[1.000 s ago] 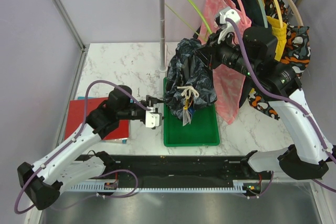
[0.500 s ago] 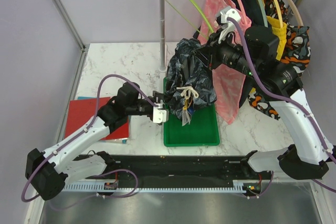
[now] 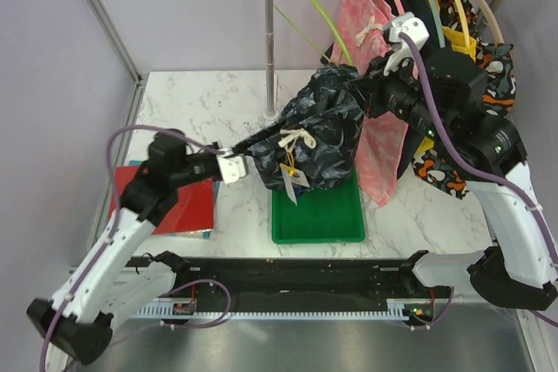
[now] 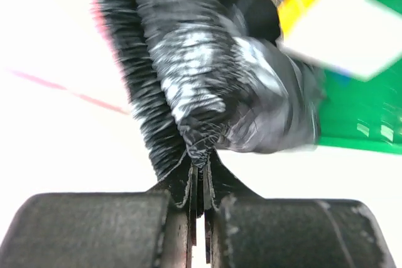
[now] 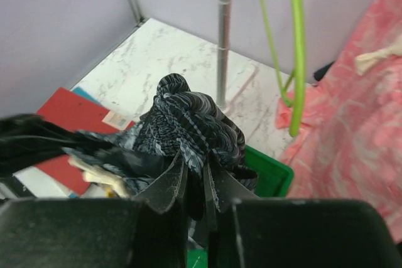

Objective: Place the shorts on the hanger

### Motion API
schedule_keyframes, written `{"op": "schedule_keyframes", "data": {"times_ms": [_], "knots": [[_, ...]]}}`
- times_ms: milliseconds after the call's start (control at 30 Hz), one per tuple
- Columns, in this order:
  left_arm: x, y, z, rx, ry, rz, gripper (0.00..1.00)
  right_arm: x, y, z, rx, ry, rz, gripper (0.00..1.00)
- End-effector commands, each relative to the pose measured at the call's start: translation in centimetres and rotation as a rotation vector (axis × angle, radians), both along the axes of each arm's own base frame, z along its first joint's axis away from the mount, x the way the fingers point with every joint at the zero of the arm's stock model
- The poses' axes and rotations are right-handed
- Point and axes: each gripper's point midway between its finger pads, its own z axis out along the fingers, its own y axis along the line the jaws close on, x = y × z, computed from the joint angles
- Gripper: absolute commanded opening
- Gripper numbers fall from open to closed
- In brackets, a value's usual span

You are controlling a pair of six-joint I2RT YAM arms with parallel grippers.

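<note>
The dark shorts (image 3: pixel 321 132) with grey-blue streaks hang stretched between both grippers above the green tray (image 3: pixel 349 236). My right gripper (image 3: pixel 359 93) is shut on a bunched upper fold of the shorts (image 5: pixel 188 123). My left gripper (image 3: pixel 237 159) is shut on a pinched edge of the shorts (image 4: pixel 207 92), drawn out to the left. The cream drawstring and paper tags (image 3: pixel 292 176) dangle below. The lime-green hanger (image 3: pixel 319 8) hangs from the rail behind them, and the hanger (image 5: pixel 296 42) shows just beyond the fabric in the right wrist view.
A chrome rack pole (image 3: pixel 269 41) stands behind the tray. A pink garment (image 3: pixel 377 150) and an orange-black-white garment (image 3: pixel 490 76) hang at the right. A red folder (image 3: pixel 193 206) lies left of the tray. Pale lavender walls close in the left and back.
My left gripper went from open to shut on the shorts' edge and pulled it left. The shorts now stretch sideways. My right arm shifted slightly to the right.
</note>
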Motion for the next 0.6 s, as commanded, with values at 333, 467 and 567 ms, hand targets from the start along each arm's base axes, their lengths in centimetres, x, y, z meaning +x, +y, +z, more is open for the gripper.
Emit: {"op": "schedule_keyframes", "data": {"times_ms": [333, 467, 567], "knots": [[-4.0, 2.6, 17.7, -0.155, -0.206, 0.006, 0.02, -5.2, -7.9, 7.0, -0.020, -0.265, -0.127, 0.00], [-3.5, 2.6, 15.3, -0.086, -0.170, -0.001, 0.02, -4.3, -9.1, 2.0, -0.175, -0.178, -0.180, 0.00], [-1.4, 3.2, 12.4, -0.008, -0.160, 0.068, 0.02, -3.0, -9.2, -2.7, -0.297, -0.099, -0.200, 0.00]]}}
